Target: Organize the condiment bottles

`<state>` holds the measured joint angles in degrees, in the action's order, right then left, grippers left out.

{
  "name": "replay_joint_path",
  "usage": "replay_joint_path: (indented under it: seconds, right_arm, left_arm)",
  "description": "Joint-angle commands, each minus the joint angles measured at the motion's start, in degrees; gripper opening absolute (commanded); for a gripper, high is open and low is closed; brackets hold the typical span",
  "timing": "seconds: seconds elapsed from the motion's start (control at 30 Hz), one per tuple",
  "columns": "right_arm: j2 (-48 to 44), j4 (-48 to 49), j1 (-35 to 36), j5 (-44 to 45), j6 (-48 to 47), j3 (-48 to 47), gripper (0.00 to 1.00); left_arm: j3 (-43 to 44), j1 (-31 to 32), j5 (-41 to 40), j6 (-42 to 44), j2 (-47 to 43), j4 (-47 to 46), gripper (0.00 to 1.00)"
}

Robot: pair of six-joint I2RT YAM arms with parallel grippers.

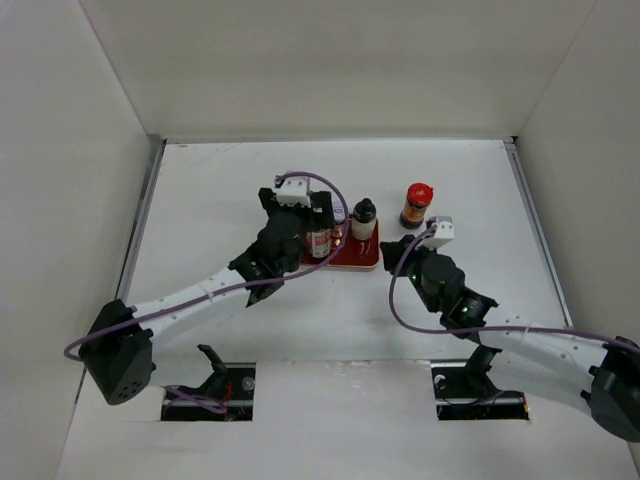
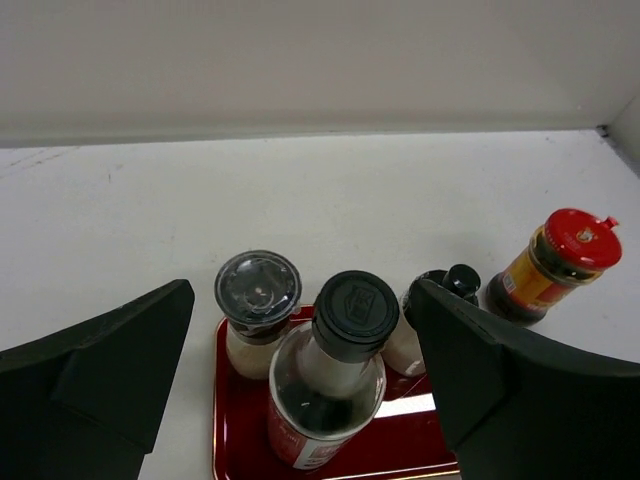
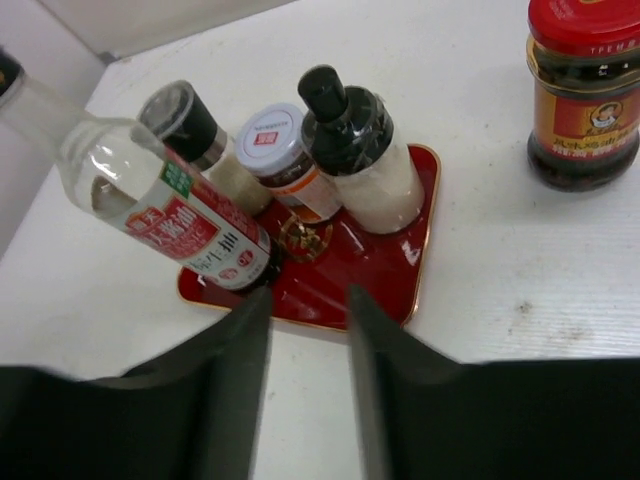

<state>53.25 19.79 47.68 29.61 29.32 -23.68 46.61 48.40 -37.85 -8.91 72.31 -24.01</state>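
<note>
While the left gripper [image 2: 302, 298] stands wide open astride the tall clear bottle [image 2: 328, 385], gripping nothing, 4 bottles sit on the red tray [image 3: 372, 275]. Right gripper [image 3: 307, 295] at the tray's right edge, fingers narrowly apart, empty. Red-capped jar [image 1: 416, 205] stands off the tray, nearby.

On the left arm [image 1: 200, 295]: reaching low and diagonal from the near-left base toward the far middle, elbow sharply bent, white wrist camera [image 1: 293, 190] at the far end. Left jaws spread wide, dark fingers [image 2: 95, 385] at either side of the wrist view. On the right arm [image 1: 545, 345]: run leftward from the near-right base, bent at the elbow, forearm angled far and left. Right jaws parted by a narrow gap, fingers [image 3: 225, 400] aimed far-left.
</note>
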Motion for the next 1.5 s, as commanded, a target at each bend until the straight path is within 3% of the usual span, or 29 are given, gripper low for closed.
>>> replay_joint_path:
  seconds: [0.0,0.07,0.13,0.2,0.3,0.33,0.47,0.73,1.1,1.3,1.47]
  right_arm:
    - [1.2,-2.4,-1.2,1.9,-0.8,-7.1,0.31]
    - [2.3,-4.9,-3.0,3.1,-0.8,-10.2,0.26]
    - [4.4,-6.1,-5.7,3.4,-1.9,-13.0,0.29]
    - [7.4,-6.5,-9.5,3.4,-2.5,-15.2,0.44]
    - [13.6,-6.1,-15.7,3.7,-2.4,-18.1,0.79]
    - [15.9,-6.6,-17.7,3.4,-2.8,-19.5,0.86]
    - [21.5,-8.8,-21.5,4.5,-4.7,-23.9,1.00]
    - [30.2,-12.4,-23.5,5.3,-8.0,-30.8,1.00]
    - [39.6,-11.0,-26.5,4.9,-7.5,-33.9,0.99]
    - [36.2,-5.9,-26.5,5.3,-7.2,-30.6,0.60]
    - [25.4,-4.1,-23.3,8.8,-7.1,-24.3,0.57]
  left_arm:
    - [-3.3,-0.6,-0.8,-0.7,-6.9,-5.3,0.92]
    - [-7.4,-1.6,-2.1,-1.8,-10.8,-8.0,0.91]
    - [-12.3,-2.5,-4.1,-4.1,-15.0,-10.1,0.87]
    - [-17.8,-4.0,-6.2,-8.1,-19.1,-12.3,0.79]
    - [-24.3,-6.9,-6.1,-15.3,-23.7,-11.6,0.67]
    - [-26.1,-7.8,-5.6,-17.5,-24.7,-10.7,0.66]
    - [-31.0,-13.0,0.1,-23.4,-24.5,-9.5,0.65]
    - [-35.3,-20.4,10.2,-30.1,-19.5,-14.6,0.71]
    - [-36.7,-20.8,9.1,-30.4,-19.8,-15.3,0.89]
    - [-36.5,-20.9,8.8,-30.5,-17.4,-16.2,0.90]
    - [-36.5,-20.7,9.7,-30.4,-17.2,-16.8,0.85]
